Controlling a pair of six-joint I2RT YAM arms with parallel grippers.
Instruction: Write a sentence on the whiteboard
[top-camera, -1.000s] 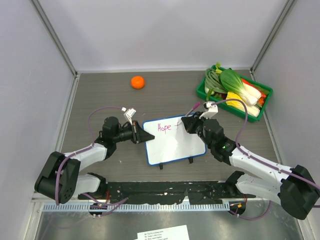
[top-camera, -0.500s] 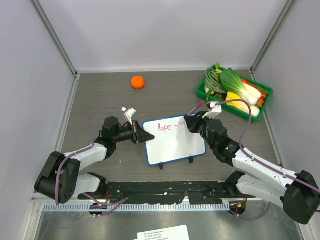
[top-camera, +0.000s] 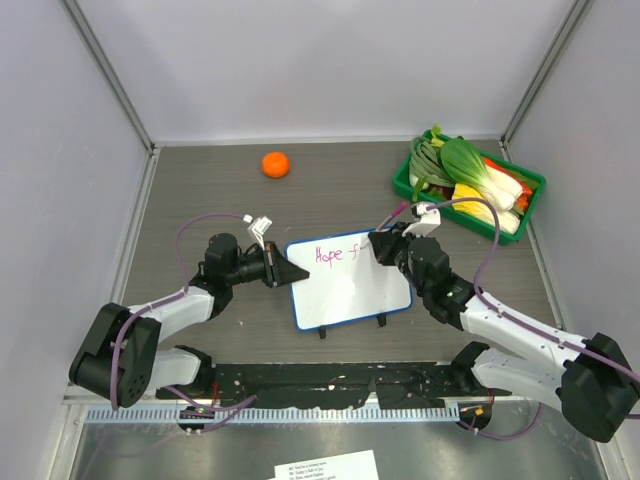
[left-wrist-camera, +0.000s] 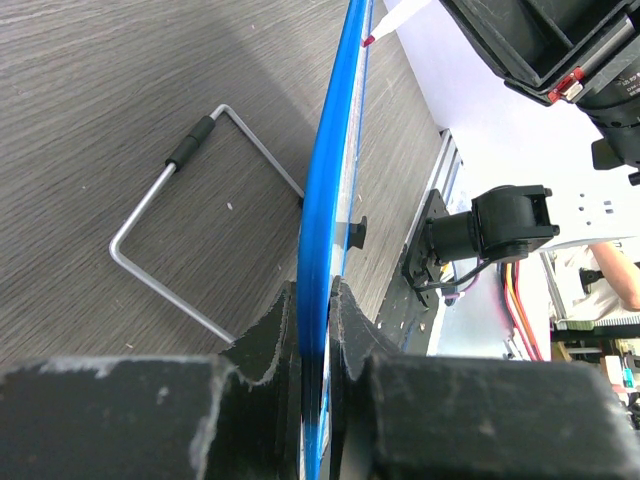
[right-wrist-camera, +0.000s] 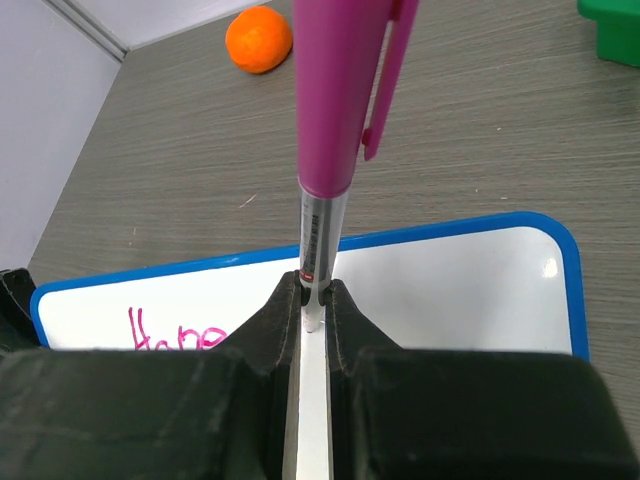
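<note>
Centre frame, the left gripper (top-camera: 292, 272) clamps the whiteboard (top-camera: 350, 295) by its left edge. The right gripper (top-camera: 384, 246), gripping a pink marker (right-wrist-camera: 335, 100), sits just right of the sentence (top-camera: 336, 254), reading "Hope f". Blank board stretches rightward.

whiteboard (top-camera: 350, 290) on table (top-camera: 200, 180), orange (top-camera: 275, 164) behind, tray (top-camera: 403, 183) rear right

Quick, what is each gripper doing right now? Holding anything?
Left gripper: closed on the edge of the whiteboard.
Right gripper: closed on the pink marker.
</note>
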